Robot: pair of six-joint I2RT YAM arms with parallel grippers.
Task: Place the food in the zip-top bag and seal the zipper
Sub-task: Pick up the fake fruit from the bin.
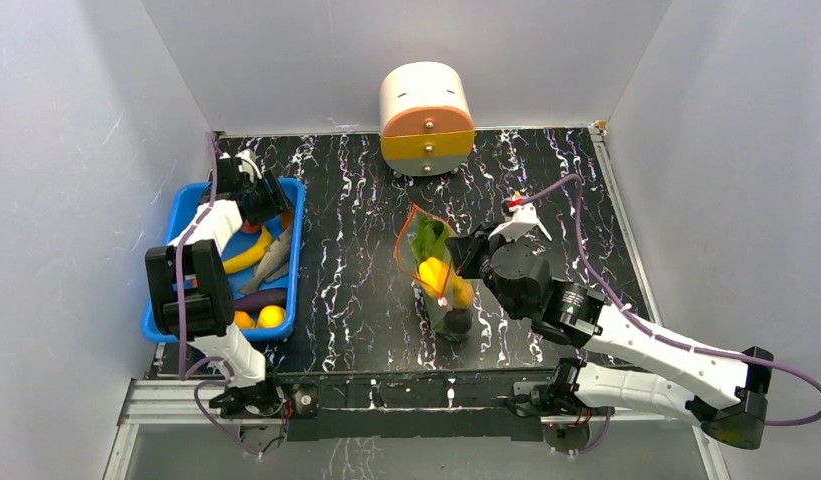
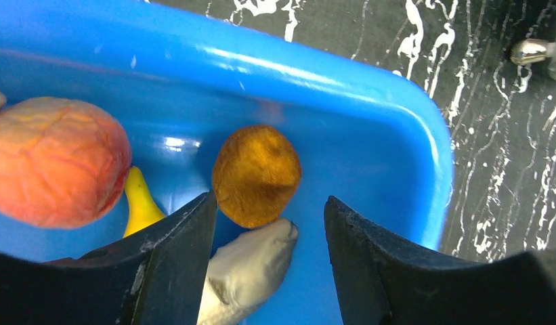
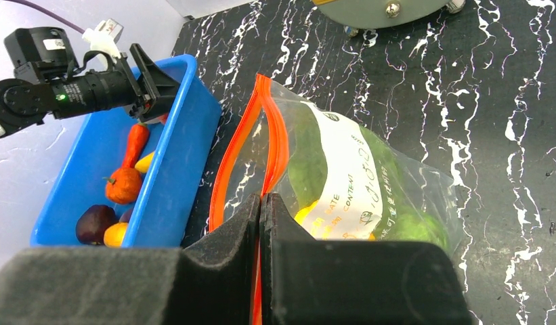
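The right jaws are pressed together on the zipper [image 3: 242, 145], apparently to keep the mouth of the bag [image 3: 343, 183] open and steady for loading. The bag lies mid-table [image 1: 346, 190] with greens [image 3: 305, 159] and yellow pieces [image 1: 433, 272] inside. The left jaws stand apart over a brown lump [image 2: 256, 175] in the bin [image 2: 370, 88], likely the next pick.
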